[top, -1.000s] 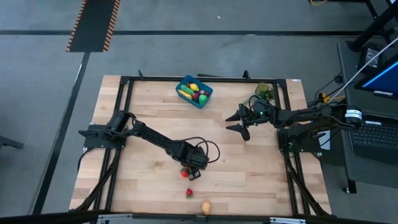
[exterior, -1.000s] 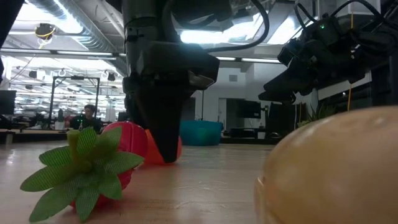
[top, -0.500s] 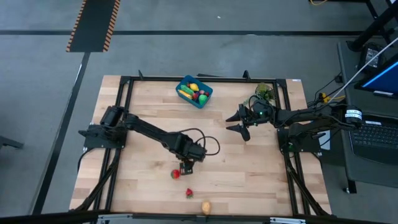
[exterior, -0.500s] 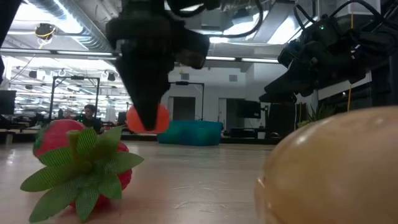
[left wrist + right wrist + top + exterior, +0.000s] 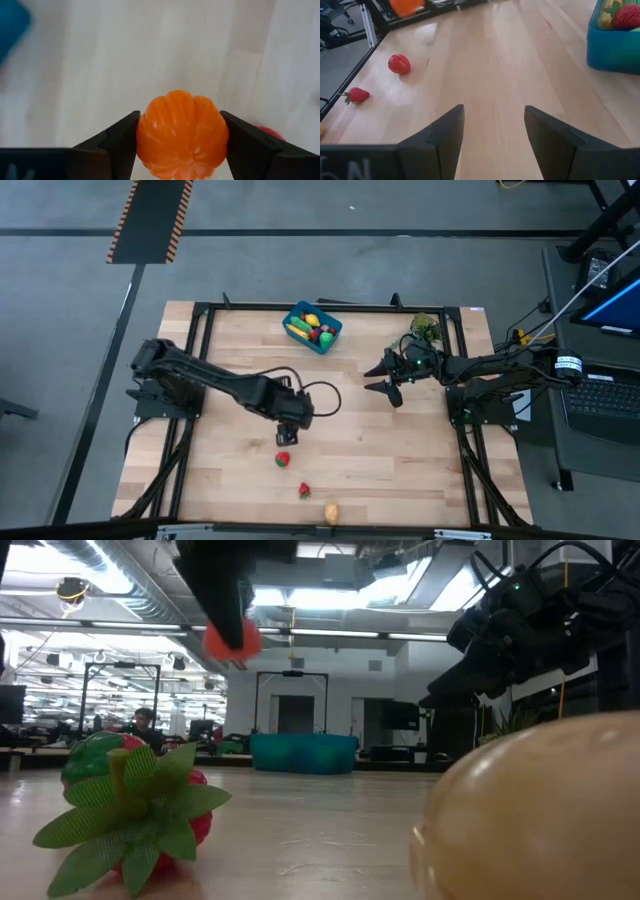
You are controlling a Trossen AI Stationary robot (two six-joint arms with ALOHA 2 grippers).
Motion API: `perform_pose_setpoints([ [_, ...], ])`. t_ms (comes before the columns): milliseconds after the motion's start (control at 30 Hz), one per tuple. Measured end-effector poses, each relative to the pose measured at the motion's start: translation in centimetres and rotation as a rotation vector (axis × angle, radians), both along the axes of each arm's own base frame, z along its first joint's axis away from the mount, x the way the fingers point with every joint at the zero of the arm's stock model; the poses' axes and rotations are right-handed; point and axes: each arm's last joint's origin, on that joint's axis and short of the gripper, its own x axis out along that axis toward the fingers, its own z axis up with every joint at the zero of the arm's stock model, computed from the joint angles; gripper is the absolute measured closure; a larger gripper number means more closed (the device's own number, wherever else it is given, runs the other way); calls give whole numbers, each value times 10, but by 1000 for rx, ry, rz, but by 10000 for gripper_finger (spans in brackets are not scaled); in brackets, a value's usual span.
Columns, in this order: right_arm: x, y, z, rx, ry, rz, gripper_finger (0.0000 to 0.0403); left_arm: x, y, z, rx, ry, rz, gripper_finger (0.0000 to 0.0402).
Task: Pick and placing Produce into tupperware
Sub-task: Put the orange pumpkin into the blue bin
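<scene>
The left gripper (image 5: 288, 435) hung in the air above the middle of the wooden table (image 5: 230, 470). Its two dark fingers (image 5: 117, 137) were squeezed on a little orange fruit (image 5: 182, 134), a round one with ridges like a peeled tangerine. From the low camera the fruit (image 5: 232, 638) was high above the tabletop.

Just below it on the wood sat a red tomato (image 5: 283, 459). A bit nearer the front edge lay a strawberry (image 5: 304, 491) with green leaves, and close beside that a tan, potato-like piece (image 5: 331, 512) right at the edge.

At the back of the table, near the middle, stood the blue tupperware (image 5: 312, 327). It already had some produce in it: yellow, green and red pieces.

Farther right, the right gripper (image 5: 390, 377) hung over the table, well apart from the box. Its fingers (image 5: 440, 135) stood apart with nothing between them. Behind it, near the back right corner, was a leafy green plant sprig (image 5: 426, 328).
</scene>
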Motion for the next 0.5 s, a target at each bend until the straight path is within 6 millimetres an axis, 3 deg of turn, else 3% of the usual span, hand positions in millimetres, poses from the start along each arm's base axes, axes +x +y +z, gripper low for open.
perform_pose_setpoints([
  [133, 0, 0, -1, 3, 9, 0, 193, -19, -4, 25, 82, -105, 18, 167],
  [233, 0, 0, -1, 4, 10, 0, 193, -36, -9, 30, 112, -157, 59, 167],
  [367, 0, 0, -1, 7, 12, -1, 193, -62, -16, 25, 125, -220, 123, 167],
  [500, 0, 1, -1, 3, 9, 6, 193, -79, -27, 4, 109, -342, 149, 167],
])
